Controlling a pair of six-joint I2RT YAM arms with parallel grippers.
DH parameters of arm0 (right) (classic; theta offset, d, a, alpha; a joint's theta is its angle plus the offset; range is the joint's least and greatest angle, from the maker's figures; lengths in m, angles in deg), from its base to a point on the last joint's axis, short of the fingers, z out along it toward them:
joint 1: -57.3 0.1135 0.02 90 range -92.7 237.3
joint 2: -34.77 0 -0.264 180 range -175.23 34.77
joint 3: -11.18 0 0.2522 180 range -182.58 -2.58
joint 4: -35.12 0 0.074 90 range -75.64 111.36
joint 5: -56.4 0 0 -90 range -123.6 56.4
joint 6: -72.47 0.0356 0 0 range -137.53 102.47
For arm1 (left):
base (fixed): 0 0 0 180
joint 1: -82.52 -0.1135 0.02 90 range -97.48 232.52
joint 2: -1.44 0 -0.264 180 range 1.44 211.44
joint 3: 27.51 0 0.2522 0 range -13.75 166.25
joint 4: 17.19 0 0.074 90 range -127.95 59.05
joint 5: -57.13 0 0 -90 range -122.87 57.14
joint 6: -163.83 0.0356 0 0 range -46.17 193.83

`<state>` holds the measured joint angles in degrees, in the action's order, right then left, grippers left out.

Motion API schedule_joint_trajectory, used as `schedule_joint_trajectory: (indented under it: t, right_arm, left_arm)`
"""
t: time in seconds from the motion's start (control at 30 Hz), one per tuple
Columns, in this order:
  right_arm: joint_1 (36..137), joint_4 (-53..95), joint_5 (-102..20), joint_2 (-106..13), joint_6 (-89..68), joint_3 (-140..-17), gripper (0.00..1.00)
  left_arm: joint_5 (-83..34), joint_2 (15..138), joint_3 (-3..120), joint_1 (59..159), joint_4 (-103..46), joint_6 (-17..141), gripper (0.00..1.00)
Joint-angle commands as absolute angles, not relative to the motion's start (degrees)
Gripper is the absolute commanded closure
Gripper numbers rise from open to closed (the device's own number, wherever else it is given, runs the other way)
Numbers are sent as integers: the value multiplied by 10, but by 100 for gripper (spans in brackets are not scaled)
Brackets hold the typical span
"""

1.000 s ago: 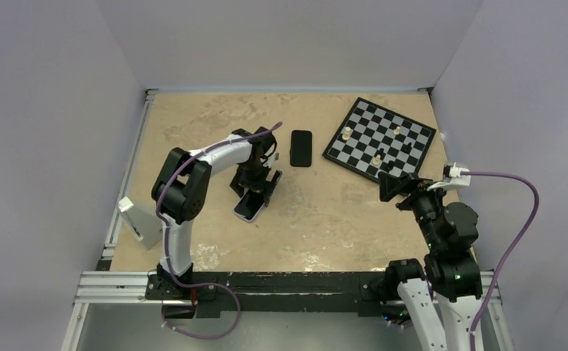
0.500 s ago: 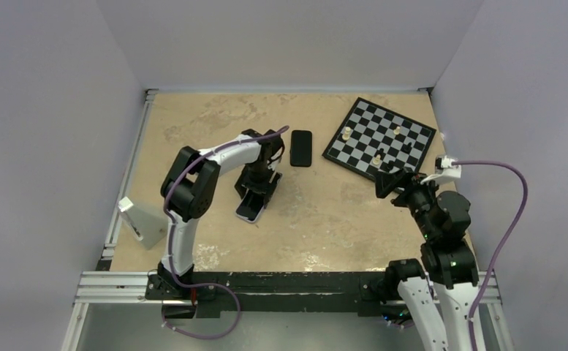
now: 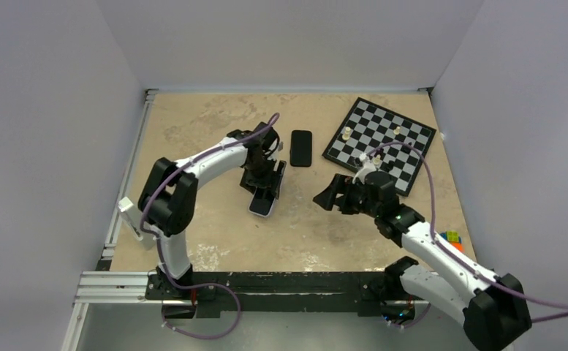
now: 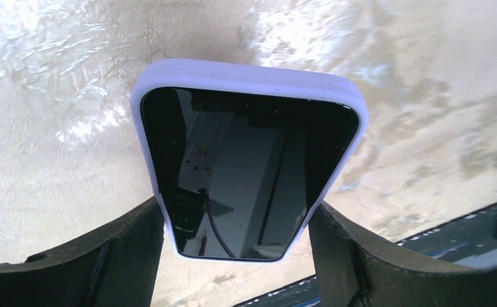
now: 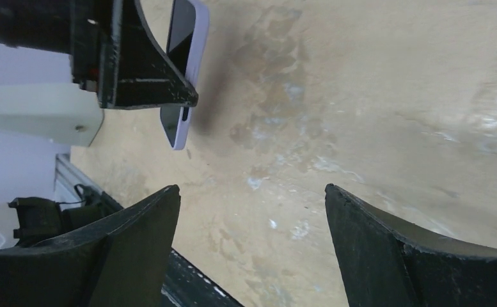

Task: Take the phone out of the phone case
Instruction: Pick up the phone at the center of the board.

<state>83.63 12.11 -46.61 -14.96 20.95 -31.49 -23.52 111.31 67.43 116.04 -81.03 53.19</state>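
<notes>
While the left gripper [image 4: 236, 233] clamps the phone case [image 4: 245, 73] by its long sides just left of the middle of the table [image 3: 193, 117], phone [image 4: 245, 166] seated inside, the right gripper [image 5: 251, 211] hangs wide open nearby, and that glossy glass looks slippery, so I'd peel the soft rim's free corner.

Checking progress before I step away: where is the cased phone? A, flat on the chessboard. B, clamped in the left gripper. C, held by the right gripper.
B: the left gripper pinches both sides of the phone case, with the phone inside; the right gripper is open and empty.
</notes>
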Motion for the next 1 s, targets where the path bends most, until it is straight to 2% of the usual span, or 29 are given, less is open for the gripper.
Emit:
schedule_joint_trajectory:
  t: [0.0, 0.17, 0.3, 0.37, 0.43, 0.6, 0.77, 0.83, 0.97]
  right_arm:
    - [925, 364, -436, -207, 306, -279, 12]
    - [1054, 484, -281, -287, 330, -283, 13]
    - [1071, 525, -249, -339, 347, -294, 15]
    - [1069, 525, -232, -319, 360, -282, 15]
    - [1053, 460, -208, -283, 363, -297, 15]
    - [954, 311, -282, -223, 338, -371, 14]
    - [930, 215, -333, -268, 305, -496, 18]
    - [930, 201, -335, -293, 299, -526, 20]
    - [931, 238, -372, -332, 306, -545, 33]
  left_arm:
    - [-223, 998, 649, 1159, -736, 448, 100]
    - [-197, 922, 586, 1142, -677, 362, 100]
    - [-131, 899, 568, 1131, -645, 349, 100]
    - [-120, 894, 580, 1129, -651, 373, 100]
    - [-133, 879, 585, 1130, -659, 400, 100]
    - [-137, 831, 552, 1135, -615, 426, 100]
    - [-146, 814, 547, 1150, -605, 446, 100]
    - [-137, 811, 543, 1156, -596, 446, 100]
    - [-138, 807, 541, 1164, -588, 453, 100]
